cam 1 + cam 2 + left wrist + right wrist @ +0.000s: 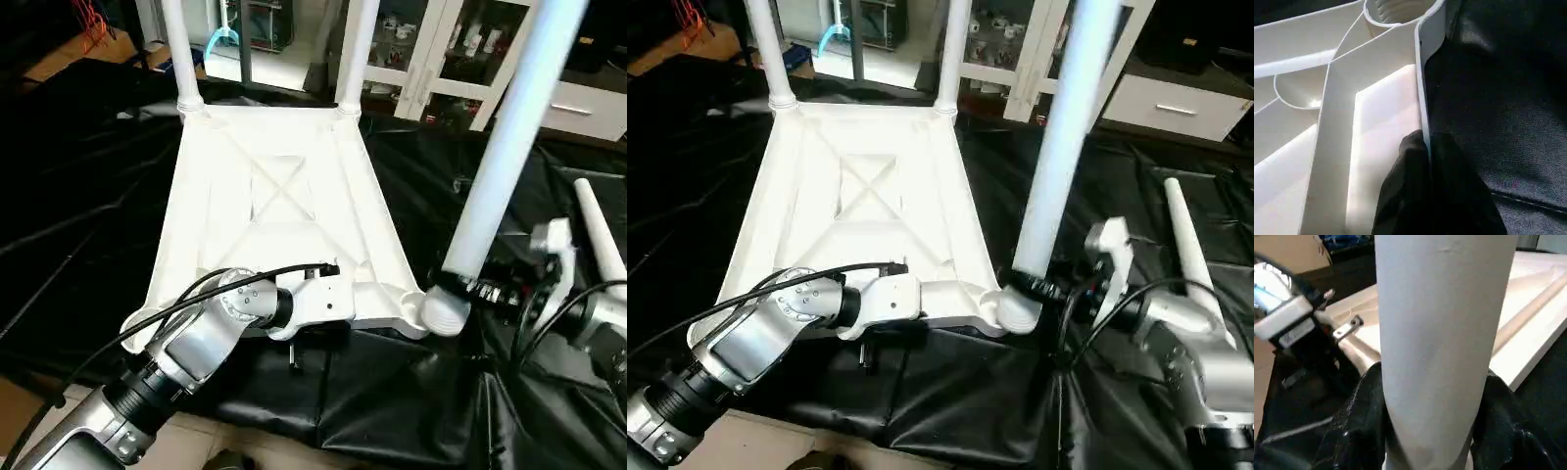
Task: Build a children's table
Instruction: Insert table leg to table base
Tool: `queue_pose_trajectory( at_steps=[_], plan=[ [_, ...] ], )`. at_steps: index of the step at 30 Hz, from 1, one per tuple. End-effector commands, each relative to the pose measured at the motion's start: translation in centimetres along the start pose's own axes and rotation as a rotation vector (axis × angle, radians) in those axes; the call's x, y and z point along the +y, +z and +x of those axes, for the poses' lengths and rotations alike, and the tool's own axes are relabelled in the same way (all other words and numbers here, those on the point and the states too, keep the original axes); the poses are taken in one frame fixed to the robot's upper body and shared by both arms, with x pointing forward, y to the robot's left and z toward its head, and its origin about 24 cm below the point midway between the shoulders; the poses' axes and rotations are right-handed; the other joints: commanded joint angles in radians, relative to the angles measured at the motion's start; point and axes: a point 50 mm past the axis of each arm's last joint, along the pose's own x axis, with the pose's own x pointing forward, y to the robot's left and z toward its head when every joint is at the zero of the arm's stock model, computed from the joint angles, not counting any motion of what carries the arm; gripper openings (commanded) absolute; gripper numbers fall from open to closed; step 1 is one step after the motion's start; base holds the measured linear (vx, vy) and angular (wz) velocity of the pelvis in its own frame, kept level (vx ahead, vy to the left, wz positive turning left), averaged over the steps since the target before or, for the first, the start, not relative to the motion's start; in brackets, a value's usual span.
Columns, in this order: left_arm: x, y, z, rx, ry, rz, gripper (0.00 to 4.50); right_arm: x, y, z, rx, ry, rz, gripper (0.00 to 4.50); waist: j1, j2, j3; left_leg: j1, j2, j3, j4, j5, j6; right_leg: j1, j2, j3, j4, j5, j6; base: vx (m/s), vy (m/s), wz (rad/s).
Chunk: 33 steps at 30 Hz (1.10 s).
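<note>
A: Head views first. Where was the table top?

B: The table top (279, 211) lay upside down on the black sheet (411, 392), X-ribbed underside up. Two far legs (178, 49) stood in the far corner sockets, their upper ends cut off by the frame. A third leg (509, 137) was held beside the near right socket (443, 311). A loose fourth leg (600, 230) lay on the sheet at the right.

A: Grippers?

B: The right gripper (1043, 287) clasped the third leg just above its lower end. The left gripper (312, 318) sat at the near rim; its fingers were hidden behind the wrist housing.

A: Left wrist view?

B: The black fingers (1415, 186) were pinched together on the thin rim wall (1422, 93) of the top, one on each side. An empty socket (1400, 11) showed beyond, partly cut off.

A: Right wrist view?

B: Both fingers (1359, 426) pressed against opposite sides of the third leg. The left gripper's housing (1288, 320) carried a small label, too blurred to read.

A: Any brands?

B: None legible. A glass-door cabinet (441, 49) stood behind, contents indistinct.
</note>
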Motion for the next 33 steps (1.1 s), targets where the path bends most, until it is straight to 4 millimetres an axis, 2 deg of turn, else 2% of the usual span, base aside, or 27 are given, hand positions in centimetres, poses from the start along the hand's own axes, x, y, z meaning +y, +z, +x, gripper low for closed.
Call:
queue_pose_trajectory(
  at_steps=[1, 4, 5, 6, 10, 16, 29, 33],
  plan=[
    [-1.8, -3.0, 1.0, 0.136, -0.060, -0.052, 0.00, 0.6, -0.2, 0.4, 0.023, 0.023, -0.088, 1.84, -0.001, -0.008, -0.052, 0.038, 0.062, -0.042, -0.090, -0.337, -0.020, 0.007, -0.049, 0.023, -0.090, -0.338, -0.180, 0.000, 0.000, 0.00],
    [-1.8, -3.0, 1.0, 0.133, -0.054, -0.053, 0.00, 0.7, -0.5, 0.6, 0.021, 0.010, -0.119, 1.84, -0.004, -0.007, -0.051, 0.038, 0.061, -0.043, -0.091, -0.354, -0.025, 0.003, -0.049, 0.024, -0.094, -0.362, -0.167, 0.000, 0.000, 0.00],
    [-1.8, -3.0, 1.0, 0.133, -0.053, -0.053, 0.00, 0.7, -0.6, 0.7, 0.018, 0.004, -0.132, 1.84, -0.005, -0.012, -0.052, 0.037, 0.061, -0.043, -0.091, -0.355, -0.025, 0.003, -0.048, 0.024, -0.094, -0.365, -0.165, 0.000, 0.000, 0.00],
    [-1.9, -3.0, 1.0, 0.133, -0.052, -0.053, 0.00, 0.7, -0.7, 0.7, 0.016, 0.001, -0.139, 1.84, -0.005, -0.009, -0.052, 0.039, 0.062, -0.044, -0.092, -0.357, -0.028, 0.002, -0.047, 0.024, -0.093, -0.358, -0.165, 0.000, 0.000, 0.00],
    [-1.9, -3.0, 1.0, 0.130, -0.048, -0.054, 0.00, 0.6, -0.9, 0.9, -0.044, -0.043, -0.137, 1.84, -0.007, -0.006, -0.053, 0.038, 0.061, -0.043, -0.094, -0.366, -0.030, 0.001, -0.045, 0.024, -0.092, -0.333, -0.172, 0.000, 0.000, 0.00],
    [-1.8, -2.9, 0.9, 0.126, -0.043, -0.053, 0.00, 0.5, -0.9, 0.6, -0.121, -0.108, -0.142, 1.84, -0.006, -0.006, -0.053, 0.038, 0.060, -0.041, -0.095, -0.358, -0.023, 0.003, -0.043, 0.025, -0.090, -0.305, -0.177, 0.000, 0.000, 0.00],
    [-1.9, -3.0, 0.8, 0.128, -0.053, -0.056, 0.00, 0.5, -2.1, 0.7, -0.116, -0.117, -0.167, 1.84, -0.011, -0.004, -0.045, 0.040, 0.061, -0.045, -0.100, -0.418, -0.036, -0.004, -0.044, 0.025, -0.100, -0.371, -0.160, 0.000, 0.000, 0.00],
    [-2.0, -3.3, 0.5, 0.138, -0.057, -0.056, 0.00, 0.5, -2.2, 1.3, -0.118, -0.098, -0.183, 1.84, -0.011, -0.002, -0.049, 0.037, 0.061, -0.045, -0.104, -0.375, -0.029, 0.003, -0.041, 0.023, -0.093, -0.296, -0.171, 0.000, 0.000, 0.00]
  ],
)
